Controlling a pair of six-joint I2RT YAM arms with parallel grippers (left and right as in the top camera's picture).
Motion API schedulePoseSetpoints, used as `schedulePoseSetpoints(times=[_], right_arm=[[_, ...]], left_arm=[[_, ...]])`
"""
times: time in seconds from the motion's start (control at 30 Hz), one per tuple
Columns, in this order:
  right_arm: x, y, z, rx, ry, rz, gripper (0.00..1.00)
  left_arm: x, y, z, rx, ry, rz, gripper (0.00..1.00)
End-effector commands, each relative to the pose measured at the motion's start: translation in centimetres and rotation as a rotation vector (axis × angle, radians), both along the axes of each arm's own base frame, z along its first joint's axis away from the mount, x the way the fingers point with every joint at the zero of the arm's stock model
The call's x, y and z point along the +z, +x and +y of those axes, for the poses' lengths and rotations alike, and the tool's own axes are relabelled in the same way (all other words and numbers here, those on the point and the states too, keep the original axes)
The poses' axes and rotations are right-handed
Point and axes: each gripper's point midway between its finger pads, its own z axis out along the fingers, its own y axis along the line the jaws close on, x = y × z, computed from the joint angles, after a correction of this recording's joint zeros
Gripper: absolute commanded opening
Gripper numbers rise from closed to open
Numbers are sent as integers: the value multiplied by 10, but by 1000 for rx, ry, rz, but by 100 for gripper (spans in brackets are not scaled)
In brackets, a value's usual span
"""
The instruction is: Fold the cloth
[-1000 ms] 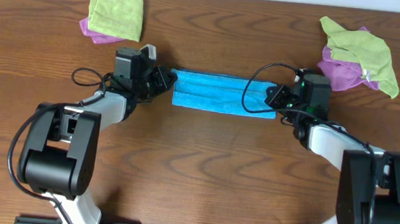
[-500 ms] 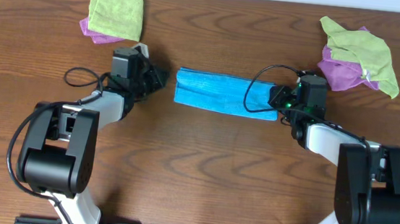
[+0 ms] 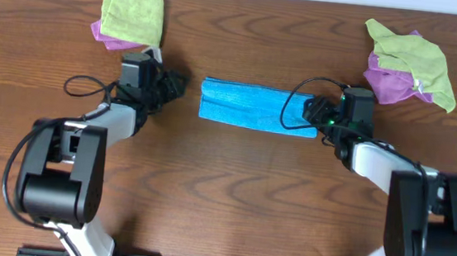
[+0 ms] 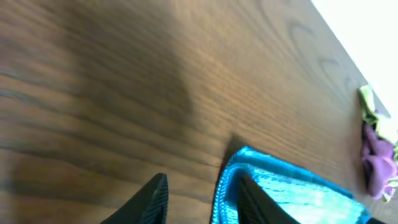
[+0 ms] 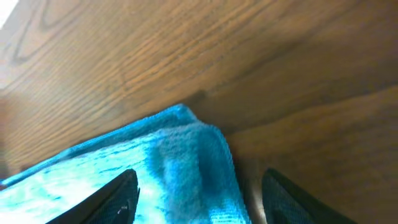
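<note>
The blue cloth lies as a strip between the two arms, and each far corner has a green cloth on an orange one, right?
Not quite: under each green cloth lies a purple cloth, not orange, as the overhead view shows. The rest is right.

I read the bright sky-blue terry cloth (image 3: 247, 106) as soft, fuzzy, matt. Brown wooden table (image 3: 232, 186): smooth, visibly grained, slight sheen. Black left-gripper fingers (image 4: 154, 198) look like matt plastic. Folded lime-green cloth (image 3: 132, 12): same soft pile.
</note>
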Motion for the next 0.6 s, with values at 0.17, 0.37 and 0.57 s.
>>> schedulePoseSetpoints(times=[0.17,0.37,0.57], right_arm=[[76,-10,-15,-115,76,-77,75],[95,-42,-5,-114,159,-6,99],[74,-70,6,-144,256,164,99]], left_arm=[[61,2,-15,-97,-61,-55,31],[68,-3,-43,-116,-142,-15,6],[58,-9,-72,-115,-64,-12,6]])
